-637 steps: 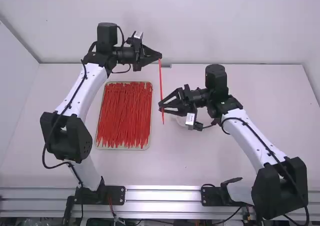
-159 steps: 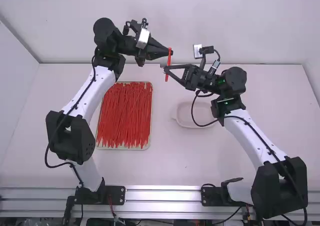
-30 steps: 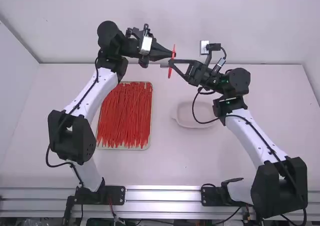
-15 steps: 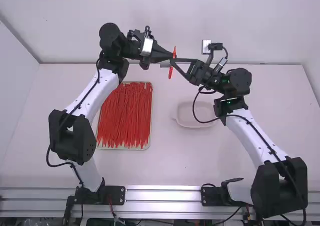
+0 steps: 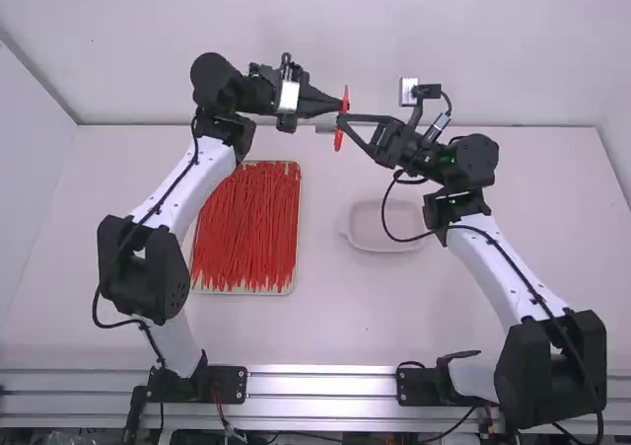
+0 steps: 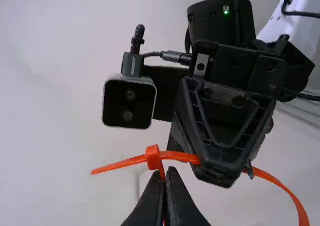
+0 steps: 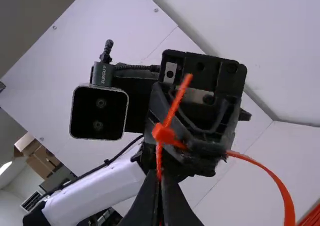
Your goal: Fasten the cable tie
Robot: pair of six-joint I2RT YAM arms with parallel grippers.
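Above the white surface [image 5: 552, 193], your left pincer [image 6: 164, 173] and right pincer [image 7: 159, 173] face tip to tip, both clamped on the thin red plastic cable tie [image 6: 152, 157], its head between them.

Robotics lab: white table [image 5: 552, 198], alu rail [image 5: 315, 382], bare walls [image 5: 463, 31].

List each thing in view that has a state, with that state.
Red plastic cable tie: held in the air, bent into a loop.
Left gripper: fingers shut on the tie.
Right gripper: fingers shut on the tie.
Flat tan tray: full of loose red ties.
Shallow white bowl: empty.
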